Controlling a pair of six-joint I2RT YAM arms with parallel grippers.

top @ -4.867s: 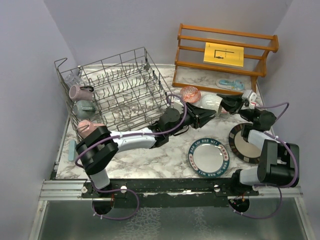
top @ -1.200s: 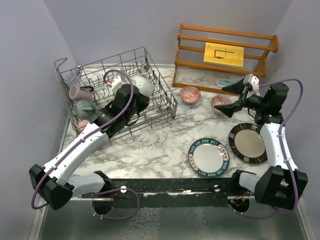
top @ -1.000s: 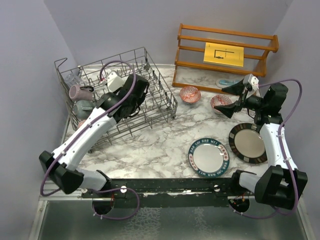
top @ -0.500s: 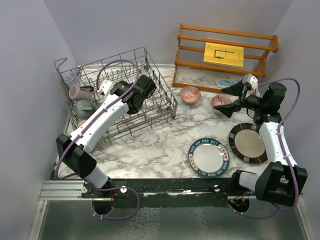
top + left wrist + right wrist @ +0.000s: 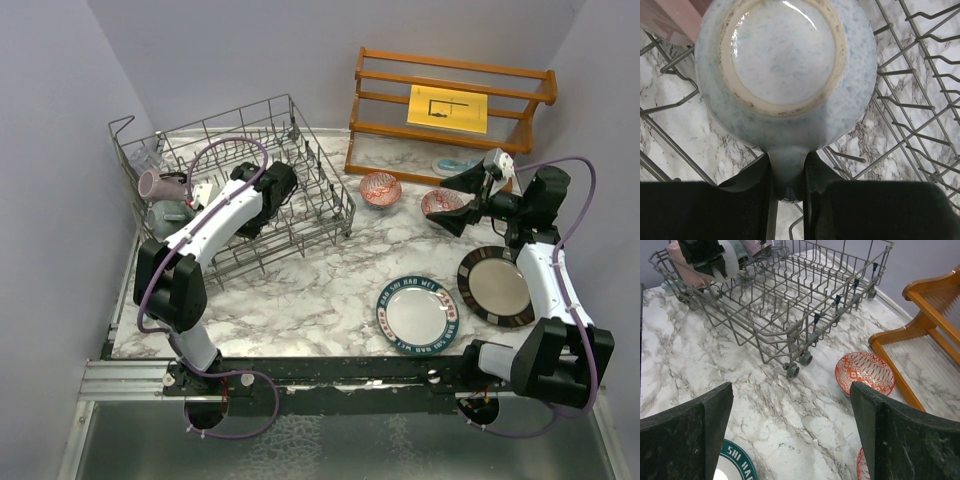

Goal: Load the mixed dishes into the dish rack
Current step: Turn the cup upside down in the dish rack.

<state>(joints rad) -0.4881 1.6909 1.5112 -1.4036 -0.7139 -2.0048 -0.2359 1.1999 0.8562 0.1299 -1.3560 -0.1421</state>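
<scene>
My left gripper [image 5: 203,194] is shut on the handle of a white mug [image 5: 785,70], which is held base-up toward the wrist camera, low over the left part of the dish rack [image 5: 322,160]. The mug [image 5: 728,263] hangs beside a pink mug [image 5: 680,266]; a mauve mug [image 5: 155,184], a grey mug [image 5: 166,216] and a clear glass [image 5: 146,158] stand along the rack's left side. My right gripper [image 5: 452,204] is open above the table, over one red-patterned bowl [image 5: 441,203]. The other bowl [image 5: 380,188] sits left of it. A blue-rimmed plate [image 5: 416,314] and a dark-rimmed plate [image 5: 495,288] lie nearer.
A wooden slatted shelf [image 5: 452,102] with a yellow card stands at the back right, with a light-blue item [image 5: 456,165] under it. The rack's wheeled corner [image 5: 800,362] faces the bowls. Purple walls close in on both sides.
My left arm has carried the white mug leftward across the rack, from its middle to the row of mugs at the left side. The right arm has barely moved.
</scene>
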